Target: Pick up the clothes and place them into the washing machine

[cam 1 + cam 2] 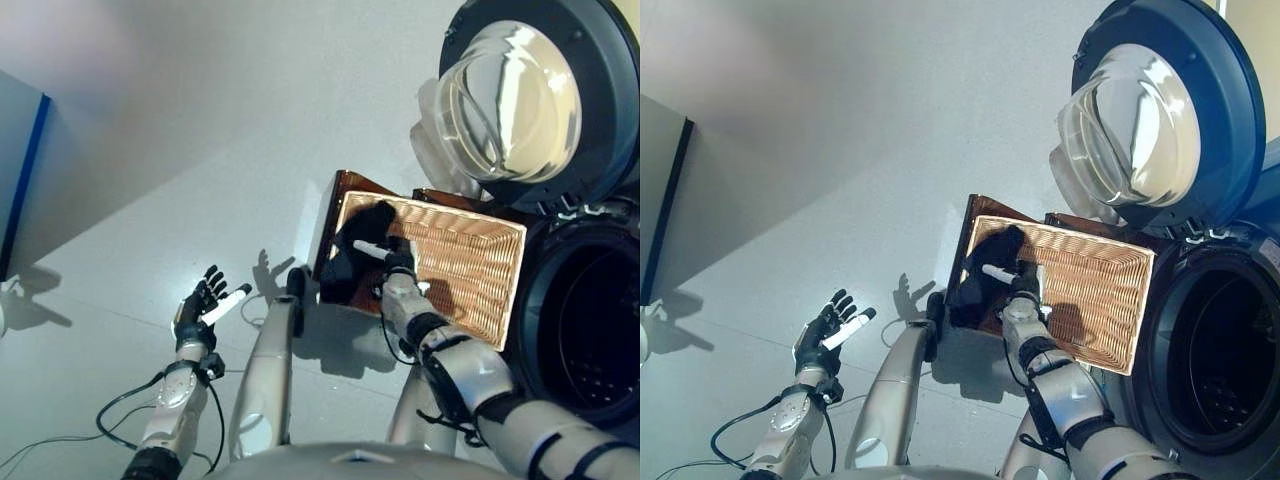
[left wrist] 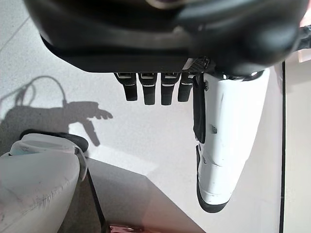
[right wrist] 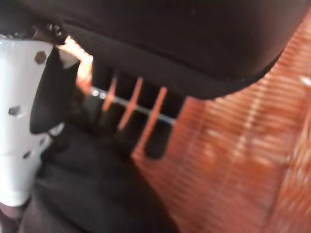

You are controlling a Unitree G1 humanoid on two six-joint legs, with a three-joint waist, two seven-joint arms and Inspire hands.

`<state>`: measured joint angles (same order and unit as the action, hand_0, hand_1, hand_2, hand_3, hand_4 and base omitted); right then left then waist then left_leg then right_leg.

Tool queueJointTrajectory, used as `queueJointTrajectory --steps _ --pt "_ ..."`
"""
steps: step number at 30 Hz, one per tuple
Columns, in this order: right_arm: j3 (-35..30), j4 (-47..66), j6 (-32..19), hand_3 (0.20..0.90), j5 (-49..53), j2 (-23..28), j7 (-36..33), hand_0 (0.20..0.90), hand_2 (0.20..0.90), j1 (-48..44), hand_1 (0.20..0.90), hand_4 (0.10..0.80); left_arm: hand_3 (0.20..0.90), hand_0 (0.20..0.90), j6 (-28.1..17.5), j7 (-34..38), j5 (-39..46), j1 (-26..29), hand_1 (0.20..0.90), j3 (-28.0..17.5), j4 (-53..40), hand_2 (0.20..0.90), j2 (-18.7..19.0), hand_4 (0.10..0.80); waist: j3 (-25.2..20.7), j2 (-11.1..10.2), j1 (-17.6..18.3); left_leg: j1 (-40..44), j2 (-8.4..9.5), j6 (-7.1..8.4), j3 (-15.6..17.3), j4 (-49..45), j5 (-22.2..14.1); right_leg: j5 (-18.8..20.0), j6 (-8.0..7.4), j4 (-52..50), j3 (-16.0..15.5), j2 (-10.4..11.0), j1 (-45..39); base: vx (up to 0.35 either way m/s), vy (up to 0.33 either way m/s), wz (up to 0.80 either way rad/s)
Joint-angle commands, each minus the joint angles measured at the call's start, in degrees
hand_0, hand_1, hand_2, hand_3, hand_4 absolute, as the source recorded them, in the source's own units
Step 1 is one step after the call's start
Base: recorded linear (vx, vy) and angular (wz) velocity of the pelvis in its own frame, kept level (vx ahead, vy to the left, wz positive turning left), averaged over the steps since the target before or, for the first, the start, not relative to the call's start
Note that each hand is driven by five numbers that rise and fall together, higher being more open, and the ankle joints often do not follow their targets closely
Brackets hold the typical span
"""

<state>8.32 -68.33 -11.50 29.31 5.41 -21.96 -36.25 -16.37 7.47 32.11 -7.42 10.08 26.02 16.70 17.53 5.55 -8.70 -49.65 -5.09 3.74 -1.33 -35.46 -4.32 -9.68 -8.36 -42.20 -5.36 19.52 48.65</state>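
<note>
One dark garment [image 1: 358,255] lay bunched at the left end of one wicker basket [image 1: 470,275], partly draped over its rim. The right hand [image 1: 395,262] was reached into the basket above the garment, fingers closed on it in a grip. One washing machine [image 1: 590,330] stood just right of the basket, its door [image 1: 535,95] swung open. The left hand [image 1: 205,300] hovered over the floor [image 1: 150,150], fingers spread, empty. No legible writing was observed.

The washing machine [image 1: 1215,350] stands just beside the wicker basket [image 1: 1095,290]. Its drum mouth is open, and its door [image 1: 1165,110] is swung wide above the basket. The right hand [image 1: 1025,275] is inside the basket, with the walls around it
</note>
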Motion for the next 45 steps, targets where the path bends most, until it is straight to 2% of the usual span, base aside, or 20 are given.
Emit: queueJointTrajectory --steps 1,6,12,22,30,34,42,44,45 --pt "-3.48 10.4 -8.44 0.2 12.06 3.0 6.58 0.2 0.2 1.38 0.2 0.3 0.9 0.9 -2.57 -0.58 0.81 -0.77 0.9 -2.6 -2.48 0.9 2.97 0.8 0.43 -1.26 1.0 -0.11 0.4 -0.38 1.91 -2.5 -4.08 6.32 -0.19 4.48 1.11 0.22 -0.48 -0.002 -0.024 -0.06" --pt "-7.0 14.71 -10.41 0.2 21.06 6.17 13.13 0.2 0.2 6.45 0.2 0.3 0.9 0.9 -2.51 -2.55 2.11 -1.08 0.9 -3.51 -2.12 0.9 2.21 0.8 0.14 -1.82 2.2 -0.31 0.13 -0.18 1.7 -2.48 -4.12 6.0 -0.14 4.54 1.02 0.1 -0.38 0.003 -0.019 0.0" --pt "-15.29 13.72 -11.66 0.2 33.25 8.53 19.04 0.2 0.2 9.26 0.2 0.3 0.9 0.9 -2.47 -4.36 3.55 -1.23 0.9 -4.74 -1.35 0.9 1.25 0.8 -0.47 -2.26 3.18 -0.77 -0.1 -0.04 1.57 -2.65 -4.39 5.63 -0.19 4.22 1.2 0.03 0.23 0.006 -0.008 0.0" --pt "-25.04 12.23 -14.13 0.2 47.41 7.11 23.14 0.2 0.2 12.47 0.2 0.3 0.9 0.9 -2.61 -5.48 5.38 -0.87 0.9 -4.98 -0.02 0.9 0.18 0.8 -1.09 -2.11 4.46 -0.45 -0.3 0.04 1.63 -2.34 -4.84 5.06 -0.39 4.19 1.82 -0.27 0.24 0.002 -0.001 0.0" --pt "-27.58 14.49 -16.66 0.2 51.96 5.82 23.8 0.2 0.2 13.42 0.2 0.3 0.9 0.9 -2.93 -5.36 6.03 -0.91 0.9 -4.51 0.56 0.9 -0.38 0.8 -1.05 -1.65 5.35 -0.5 -0.29 0.11 1.73 -2.41 -4.87 4.99 -0.32 4.06 2.38 -0.6 0.55 0.001 0.002 -0.03" --pt "-30.99 14.92 -19.98 0.2 54.94 5.19 22.73 0.2 0.2 12.45 0.2 0.3 0.9 0.9 -3.21 -4.86 6.48 -1.04 0.9 -3.98 0.87 0.9 -0.63 0.8 -1.34 -1.27 5.64 -0.57 -0.27 0.11 1.82 -2.31 -4.99 4.78 -0.27 3.87 2.69 -0.78 0.76 0.001 0.0 -0.01" --pt "-37.21 13.99 -25.67 0.2 56.23 8.9 17.43 0.2 0.2 9.01 0.2 0.3 0.9 0.9 -3.46 -3.85 6.22 -1.53 0.9 -3.65 2.25 0.9 -0.24 0.8 -2.69 -0.73 5.83 -0.73 -0.09 0.16 1.72 -1.75 -5.06 4.64 -0.36 3.74 3.01 -0.83 1.26 0.0 0.0 0.0" --pt "-38.53 14.42 -26.91 0.2 56.34 10.22 16.13 0.2 0.2 8.29 0.2 0.3 0.9 0.9 -3.49 -3.56 6.08 -1.62 0.9 -3.49 2.29 0.9 -0.09 0.8 -2.58 -0.64 5.83 -1.19 0.05 -0.12 2.06 -1.17 -3.23 6.43 0.05 4.59 2.78 -0.63 1.67 -0.049 0.004 -0.03" --pt "-39.2 14.44 -27.49 0.2 56.19 11.1 15.45 0.2 0.2 7.86 0.2 0.3 0.9 0.9 -3.43 -3.47 6.0 -1.62 0.9 -3.4 2.27 0.9 0.05 0.8 -3.1 -0.55 5.75 -0.71 0.06 0.07 1.74 -1.21 -4.63 5.11 -0.35 4.25 3.17 -0.9 1.3 0.006 -0.007 -0.03"
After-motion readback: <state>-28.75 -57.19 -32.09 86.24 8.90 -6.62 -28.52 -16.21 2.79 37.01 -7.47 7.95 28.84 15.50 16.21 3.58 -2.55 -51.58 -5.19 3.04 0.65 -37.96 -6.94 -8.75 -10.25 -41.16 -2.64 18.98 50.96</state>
